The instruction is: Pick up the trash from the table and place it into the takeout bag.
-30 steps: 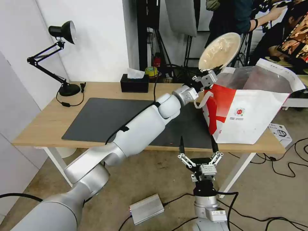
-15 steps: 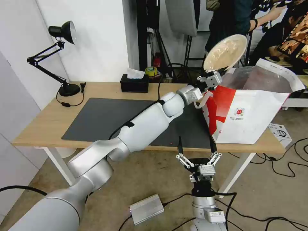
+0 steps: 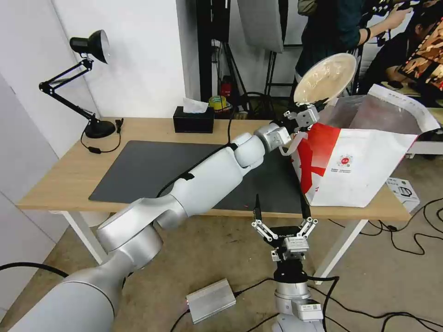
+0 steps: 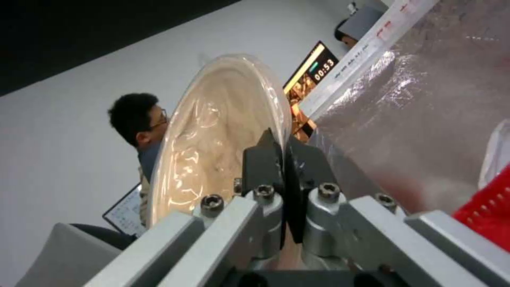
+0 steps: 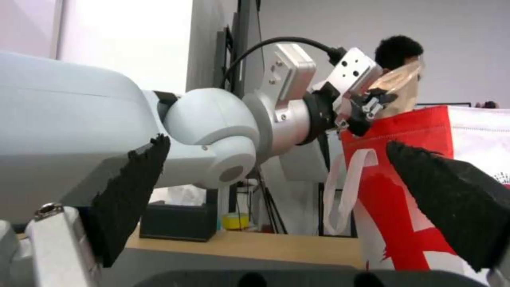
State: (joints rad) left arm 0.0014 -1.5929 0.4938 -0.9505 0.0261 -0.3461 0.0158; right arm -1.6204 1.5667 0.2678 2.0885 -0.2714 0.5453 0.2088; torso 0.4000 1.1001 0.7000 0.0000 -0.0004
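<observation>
Left hand (image 3: pixel 308 109) is pinching the rim of the shallow beige pulp bowl (image 3: pixel 326 77), holding it tilted on edge in the air just above the near lip of the takeout bag (image 3: pixel 364 161), which is standing on the counter (image 3: pixel 64 177). Right hand (image 3: pixel 280 212) is held above counter height at the counter's front edge, fingers spread wide
</observation>
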